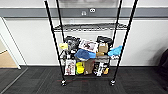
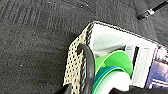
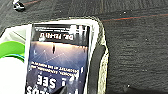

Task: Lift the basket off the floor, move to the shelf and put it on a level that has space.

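The basket (image 2: 75,57), cream woven with dark speckles, sits close under my left wrist over the dark grey carpet floor (image 2: 32,42). It has a dark loop handle (image 2: 87,65) and holds green and teal discs (image 2: 112,65) and a dark-covered book (image 3: 58,57). In the right wrist view its other woven rim (image 3: 101,50) and handle (image 3: 96,65) show beside the floor (image 3: 140,50). Ahead, the shelf (image 1: 53,37) is a tall black wire rack on castors. One wire-grid level (image 1: 90,26) lies bare; the two tiers below are crowded.
The rack stands against a white wall with a grey band. Its lower tiers hold bags, boxes, a blue cap (image 1: 83,54) and a yellow item (image 1: 79,67). A castor (image 2: 150,12) is near the basket. A doorway with light wooden flooring (image 1: 6,60) opens at left.
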{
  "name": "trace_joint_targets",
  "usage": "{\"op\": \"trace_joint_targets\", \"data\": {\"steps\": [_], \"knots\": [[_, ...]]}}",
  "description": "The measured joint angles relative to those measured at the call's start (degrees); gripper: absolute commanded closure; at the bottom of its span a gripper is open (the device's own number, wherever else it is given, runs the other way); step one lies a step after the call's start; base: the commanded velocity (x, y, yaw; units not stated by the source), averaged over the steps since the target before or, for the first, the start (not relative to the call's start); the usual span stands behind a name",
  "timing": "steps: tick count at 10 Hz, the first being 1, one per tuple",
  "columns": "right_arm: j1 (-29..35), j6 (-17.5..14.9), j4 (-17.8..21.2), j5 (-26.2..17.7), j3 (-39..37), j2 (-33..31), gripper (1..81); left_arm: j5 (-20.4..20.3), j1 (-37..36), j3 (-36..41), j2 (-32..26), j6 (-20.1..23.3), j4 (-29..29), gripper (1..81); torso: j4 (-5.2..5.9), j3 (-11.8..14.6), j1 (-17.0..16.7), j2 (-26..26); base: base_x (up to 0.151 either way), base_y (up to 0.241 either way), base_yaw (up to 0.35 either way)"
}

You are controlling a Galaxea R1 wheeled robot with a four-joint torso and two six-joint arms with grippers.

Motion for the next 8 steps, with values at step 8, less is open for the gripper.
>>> {"op": "trace_joint_targets", "data": {"steps": [8], "knots": [[2.46,4.17,0.84,-0.17,-0.27,1.68,1.0,-0.05,-0.16,0.00,-1.32,0.00,-0.05,1.0,0.00,-5.49,4.05,-6.31,0.000,0.000,0.000]]}}
